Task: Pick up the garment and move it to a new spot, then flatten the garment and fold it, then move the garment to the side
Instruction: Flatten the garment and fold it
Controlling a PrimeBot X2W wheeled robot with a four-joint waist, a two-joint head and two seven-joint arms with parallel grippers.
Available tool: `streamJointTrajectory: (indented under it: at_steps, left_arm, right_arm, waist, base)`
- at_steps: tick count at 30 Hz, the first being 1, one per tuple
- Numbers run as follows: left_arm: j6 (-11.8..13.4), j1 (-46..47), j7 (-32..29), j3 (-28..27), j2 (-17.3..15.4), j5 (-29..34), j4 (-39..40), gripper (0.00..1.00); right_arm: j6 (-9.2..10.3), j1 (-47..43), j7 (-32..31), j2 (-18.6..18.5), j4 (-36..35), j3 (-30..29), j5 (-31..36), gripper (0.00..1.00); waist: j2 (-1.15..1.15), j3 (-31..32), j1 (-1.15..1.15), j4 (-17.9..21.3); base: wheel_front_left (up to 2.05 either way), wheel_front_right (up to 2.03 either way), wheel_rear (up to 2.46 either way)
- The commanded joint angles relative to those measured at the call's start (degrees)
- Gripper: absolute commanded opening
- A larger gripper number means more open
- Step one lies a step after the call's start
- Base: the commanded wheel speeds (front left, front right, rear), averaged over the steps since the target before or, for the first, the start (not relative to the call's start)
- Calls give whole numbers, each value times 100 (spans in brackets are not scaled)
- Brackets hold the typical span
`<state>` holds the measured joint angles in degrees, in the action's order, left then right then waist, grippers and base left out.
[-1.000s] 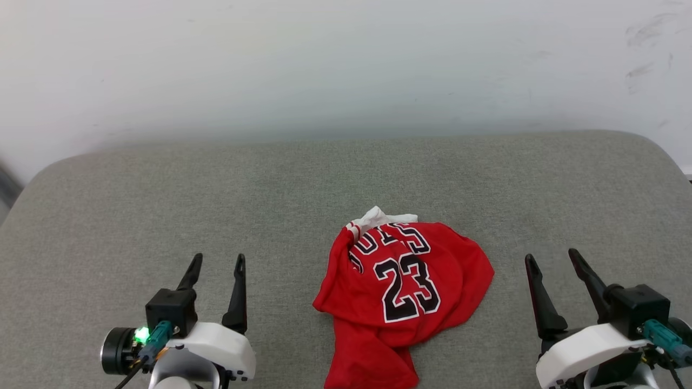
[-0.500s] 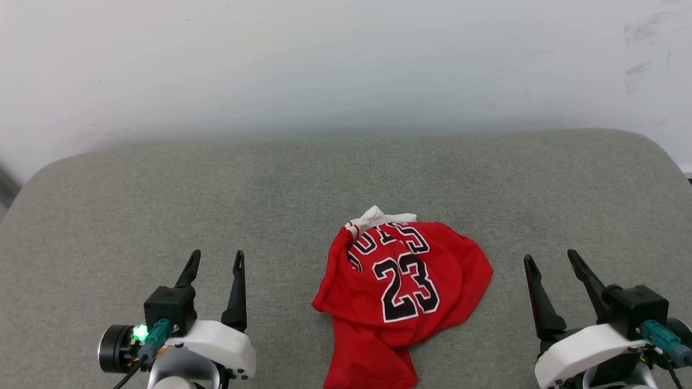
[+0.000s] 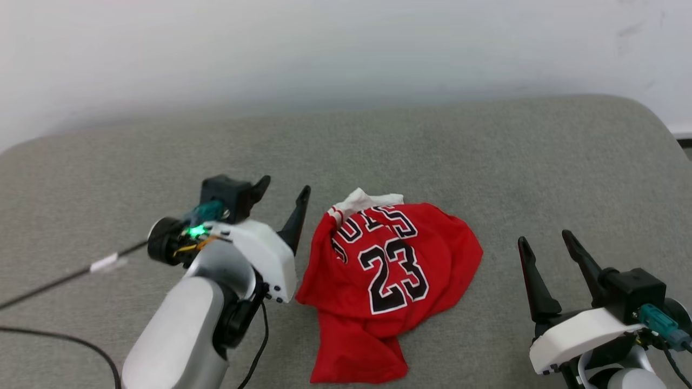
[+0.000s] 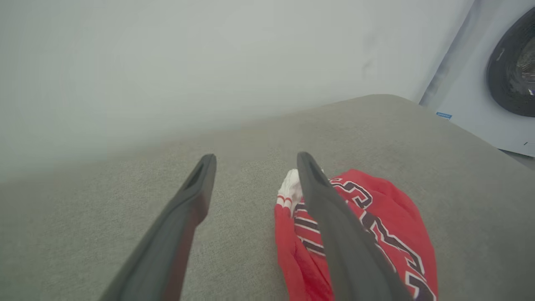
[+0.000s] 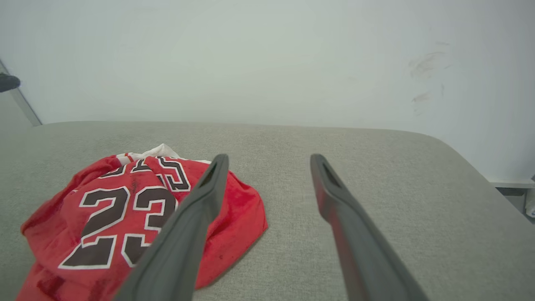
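The garment (image 3: 389, 270) is a red jersey with black number 23, lying crumpled near the middle of the grey cushioned surface, a bit of white sleeve at its far end. My left gripper (image 3: 285, 186) is open just left of the garment's far left edge, its right finger close beside the white sleeve. The left wrist view has the open left gripper (image 4: 256, 156) with the garment (image 4: 388, 217) under and right of the right finger. My right gripper (image 3: 544, 237) rests open, apart from the garment, at the lower right. In the right wrist view the open right gripper (image 5: 269, 156) has the garment (image 5: 104, 209) to its left.
The grey cushioned surface (image 3: 108, 162) reaches a white wall (image 3: 346, 48) at the back and curves off at its corners. A black cable (image 3: 54, 281) trails from the left arm. A washing machine (image 4: 514, 75) stands beyond the surface's far right end.
My left arm has reached forward and to the right, up beside the garment. The head camera has tilted a little, shifting the whole picture. The right gripper and garment lie as before.
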<state>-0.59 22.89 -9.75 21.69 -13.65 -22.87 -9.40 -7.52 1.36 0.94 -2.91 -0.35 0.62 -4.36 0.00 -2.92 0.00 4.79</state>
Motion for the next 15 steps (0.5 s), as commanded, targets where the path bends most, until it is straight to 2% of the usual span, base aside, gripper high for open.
streamJointTrajectory:
  at_steps: [1,7,15]
  left_arm:
    - [-77,132,-183,43,4,-64,-65,100]
    - [-392,600,-1494,346,-146,-333,-501,100]
    - [-423,814,-2649,508,-299,-585,-955,100]
  right_arm:
    - [6,57,28,4,8,12,-24,100]
    - [6,197,150,4,161,45,-136,100]
    - [6,383,335,4,405,155,-226,100]
  waist:
    - [0,-196,0,173]
    - [0,-570,0,477]
    - [0,-857,0,709]
  base:
    - [0,0,0]
    - [0,0,0]
    - [0,0,0]
